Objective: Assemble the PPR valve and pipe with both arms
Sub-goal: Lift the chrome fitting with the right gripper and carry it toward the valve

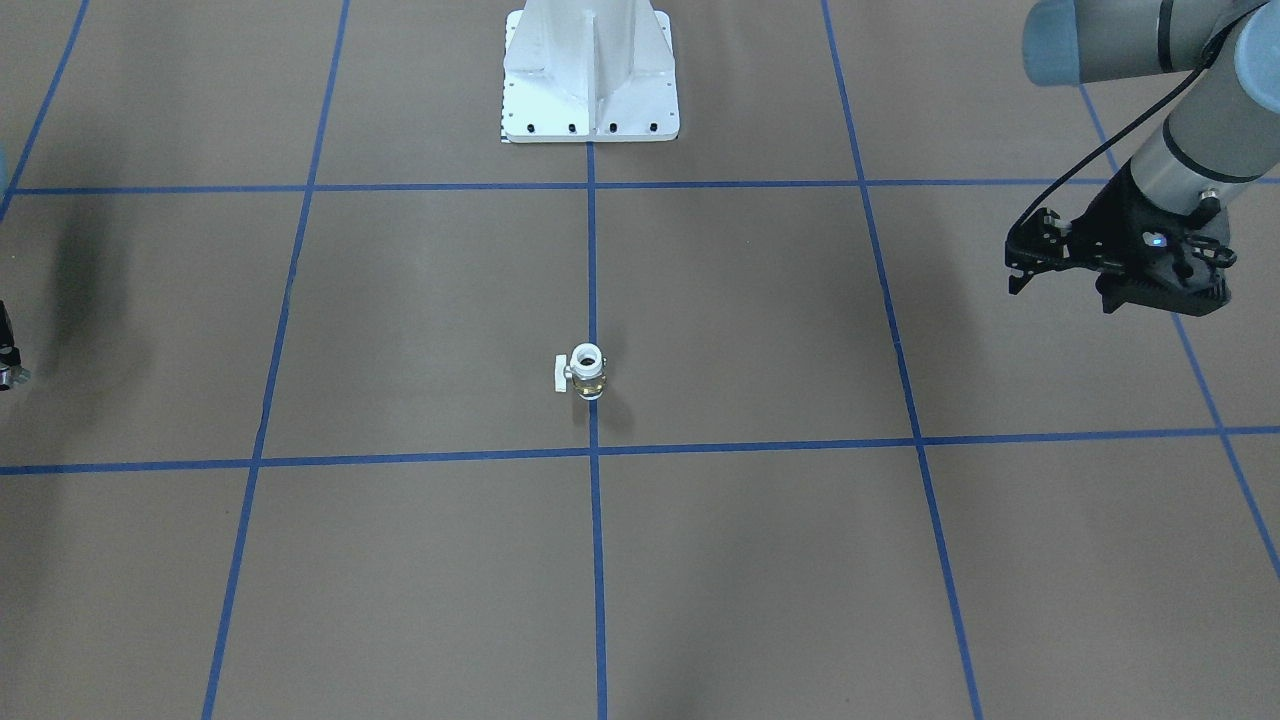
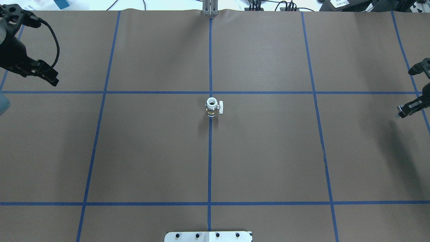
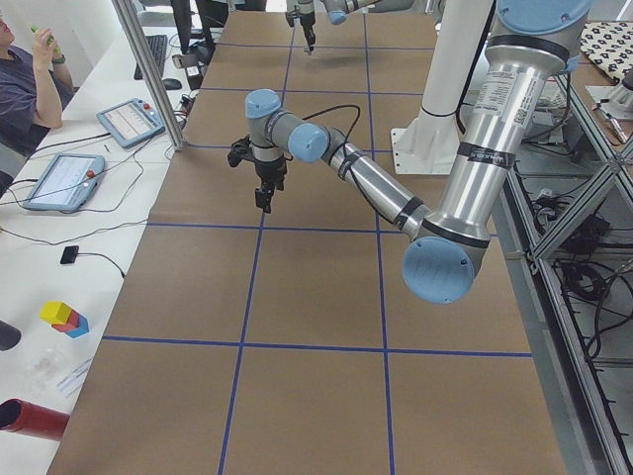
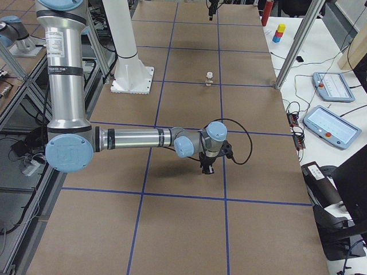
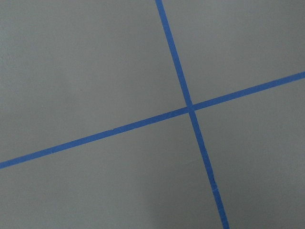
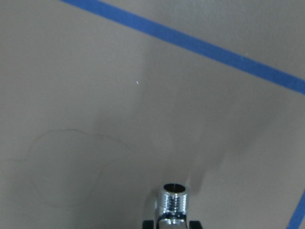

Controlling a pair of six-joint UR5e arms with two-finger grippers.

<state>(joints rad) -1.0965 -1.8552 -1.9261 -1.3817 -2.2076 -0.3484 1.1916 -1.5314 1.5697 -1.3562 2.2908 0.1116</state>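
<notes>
**Valve stands alone at table centre as right arm grips silver fitting**

The PPR valve (image 2: 212, 108) stands upright on the centre blue tape line (image 2: 210, 161) of the brown table (image 2: 268, 151). Its long axis is vertical and its white socket opens upward. The small white handle sticks out sideways toward the robot's right.

Both arms hang well apart from the valve, near opposite table edges. The overhead view shows the right gripper (image 2: 404, 111) at the far right with only a silver glint at its tip. The right wrist camera makes it plain: the pipe (image 6: 174, 202) is pinched between the two black fingertips (image 6: 193, 223). Its threaded length runs straight out from the fingers, and its round open end faces away from them, toward the table paper.

The left gripper (image 2: 52, 78) hovers above the table at the far left. Its own wrist camera shows only crossing tape on bare paper, and the front view shows its fingers are spread apart.
</notes>
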